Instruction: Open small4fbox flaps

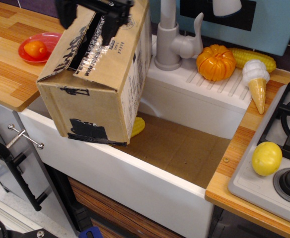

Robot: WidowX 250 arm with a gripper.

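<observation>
Brown corrugated cardboard box (98,79) leans in the white sink (150,183); grey tap (167,34) beside. Black pincer (88,12) over taped flaps (93,52), spread unclear. Wooden bench (6,69).

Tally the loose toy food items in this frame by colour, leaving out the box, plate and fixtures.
Orange: 2, the pumpkin and the fruit on the red plate
Yellow: 3, the corn, the lemon and a piece half hidden behind the small4fbox
White and tan: 1, the ice cream cone
Total: 6
</observation>
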